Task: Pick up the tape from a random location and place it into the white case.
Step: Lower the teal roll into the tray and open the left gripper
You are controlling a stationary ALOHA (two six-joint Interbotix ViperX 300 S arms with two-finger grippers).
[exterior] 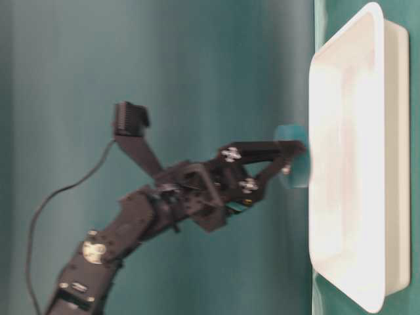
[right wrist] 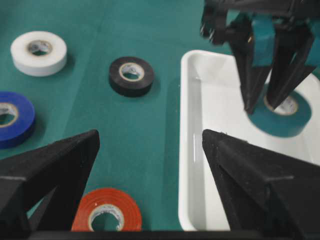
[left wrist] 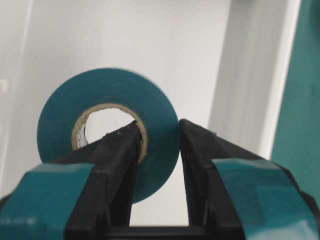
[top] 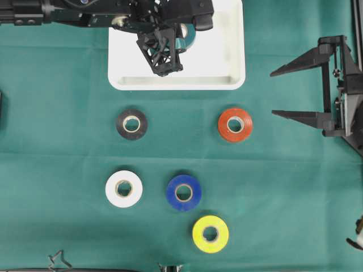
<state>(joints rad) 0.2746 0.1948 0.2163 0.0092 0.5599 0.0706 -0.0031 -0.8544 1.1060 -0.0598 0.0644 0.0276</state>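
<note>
A teal tape roll [left wrist: 107,132] is pinched by the left hand [left wrist: 159,145], one finger passed through the roll's core and the other pressed against its outer wall, so that the band of tape is clamped between them. The roll is held over the inside of the white case [top: 227,68], a shallow white tray with rounded corners and a raised rim that lies at the far edge of the green tabletop [top: 68,85]; in the table-level view the roll is seen above the tray, clear of its floor. In the right wrist view the roll [right wrist: 285,116] is seen over the tray [right wrist: 192,150] with the left fingers [right wrist: 255,75] coming down on it from above. The right hand [top: 295,90] is kept well apart at the right side of the tabletop, its fingers spread wide with nothing between them. Five other rolls lie flat on the cloth in front of the tray: a black roll [top: 131,124], a red roll [top: 235,124], a white roll [top: 123,188], a blue roll [top: 184,192] and a yellow roll [top: 210,234], none touching another.
</note>
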